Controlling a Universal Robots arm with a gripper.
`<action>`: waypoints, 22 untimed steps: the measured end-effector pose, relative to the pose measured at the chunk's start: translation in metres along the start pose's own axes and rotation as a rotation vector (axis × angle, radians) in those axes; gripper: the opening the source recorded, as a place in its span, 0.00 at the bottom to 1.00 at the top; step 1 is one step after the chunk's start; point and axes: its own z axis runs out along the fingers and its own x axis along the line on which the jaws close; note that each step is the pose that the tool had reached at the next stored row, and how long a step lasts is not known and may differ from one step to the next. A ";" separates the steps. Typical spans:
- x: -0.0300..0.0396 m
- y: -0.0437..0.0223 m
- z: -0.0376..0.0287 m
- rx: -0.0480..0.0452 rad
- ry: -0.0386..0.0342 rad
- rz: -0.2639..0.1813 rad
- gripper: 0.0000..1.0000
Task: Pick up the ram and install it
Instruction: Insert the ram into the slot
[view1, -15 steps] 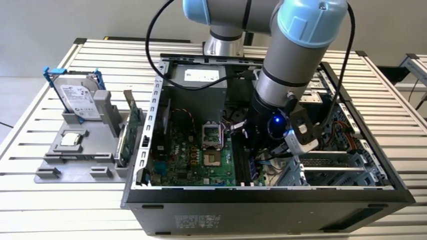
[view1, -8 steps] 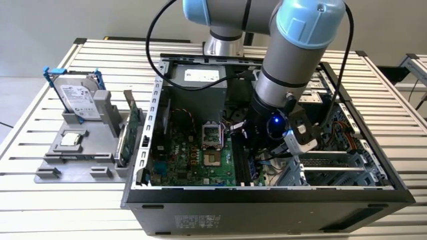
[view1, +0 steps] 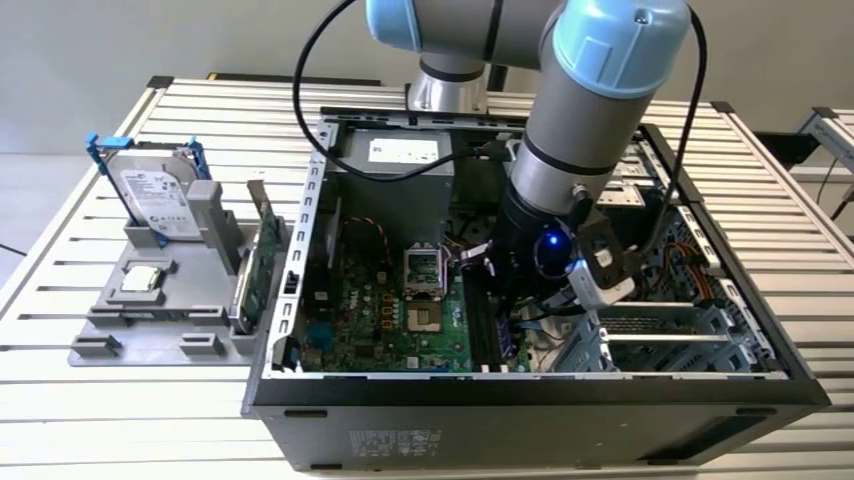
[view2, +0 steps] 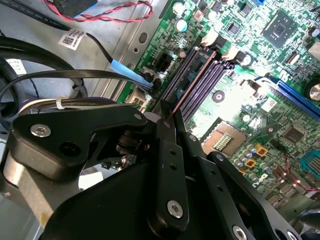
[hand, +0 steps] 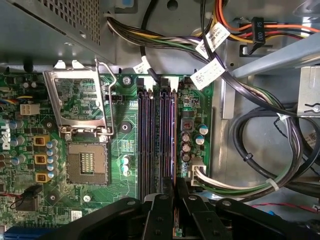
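1. Gripper (view2: 167, 120) was clamped on the ram (view2: 192, 82), a thin edge-on stick low in the memory slots (hand: 157, 135) at the centre of the first wrist view.
2. Judging from that, a slight tilt or misalignment with the slot could jam the ram or leave one end unlatched.
3. White tags on the cables (hand: 210, 72), upper right, carried print too small to make out.
4. Hard drive (view1: 154, 190) stood at the exterior view's left on the counter (view1: 80, 400).
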 end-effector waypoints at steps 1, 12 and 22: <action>-0.0004 0.0000 0.0000 0.0001 0.0000 0.000 0.00; -0.0006 0.0006 0.0014 0.0004 0.0000 0.000 0.00; -0.0006 0.0009 0.0033 0.0016 0.0000 0.000 0.00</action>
